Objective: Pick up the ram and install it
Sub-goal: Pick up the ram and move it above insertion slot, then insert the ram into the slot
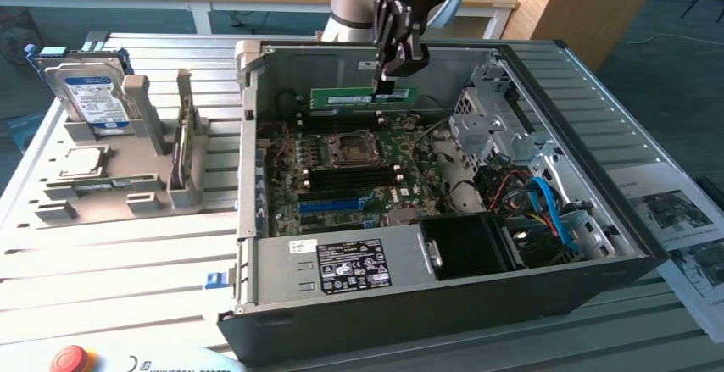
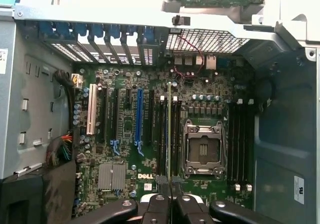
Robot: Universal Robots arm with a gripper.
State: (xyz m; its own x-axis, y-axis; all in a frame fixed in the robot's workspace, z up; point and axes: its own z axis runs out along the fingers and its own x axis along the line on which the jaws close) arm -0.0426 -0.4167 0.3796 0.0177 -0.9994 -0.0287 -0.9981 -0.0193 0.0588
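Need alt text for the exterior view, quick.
The gripper holds the ram on edge inside the open computer case, over the memory slots beside the processor socket. On the exterior view's left, a grey rack holds a hard drive.

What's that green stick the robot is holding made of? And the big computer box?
The ram looks like stiff green circuit board, smooth and slightly shiny, with a pale label. It is probably fibreglass, but its look alone can't settle that. The computer case seems to be sheet metal, dull silver-grey inside with folded edges and punched holes, and dark outside.
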